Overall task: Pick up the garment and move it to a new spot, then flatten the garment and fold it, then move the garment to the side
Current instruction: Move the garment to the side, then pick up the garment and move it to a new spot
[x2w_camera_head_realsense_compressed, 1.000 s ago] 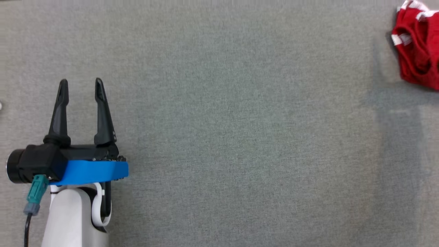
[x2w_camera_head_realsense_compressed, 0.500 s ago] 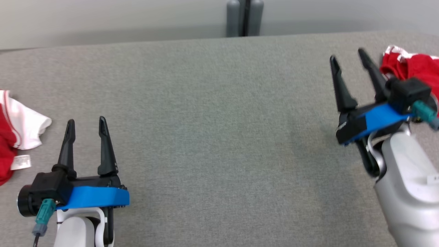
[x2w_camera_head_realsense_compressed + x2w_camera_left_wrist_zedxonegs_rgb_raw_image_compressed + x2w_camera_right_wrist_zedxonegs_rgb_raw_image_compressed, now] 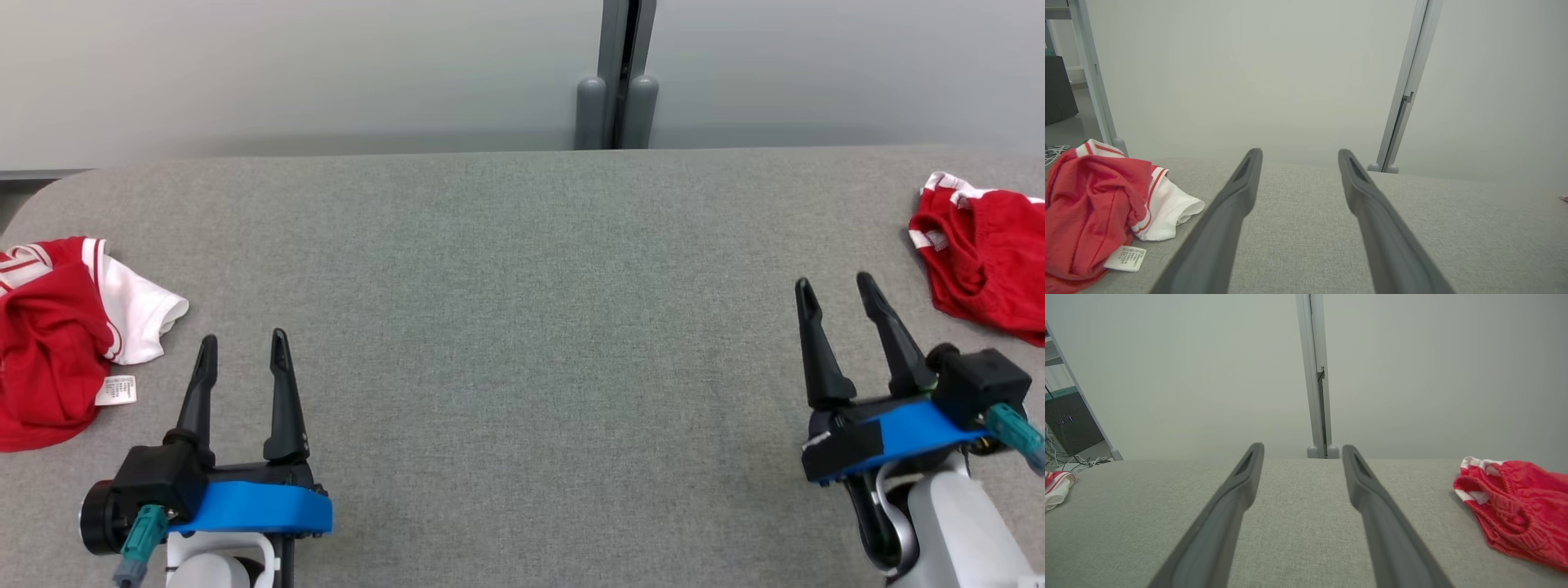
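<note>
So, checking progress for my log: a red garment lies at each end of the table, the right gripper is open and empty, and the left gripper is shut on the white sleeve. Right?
No. The left gripper is open and empty too; the left wrist view shows the white sleeve lying on the table beside it, untouched. The rest stands.

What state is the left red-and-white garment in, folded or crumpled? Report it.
Crumpled: the red-and-white garment lies bunched on the table, sleeve and label sticking out.
</note>
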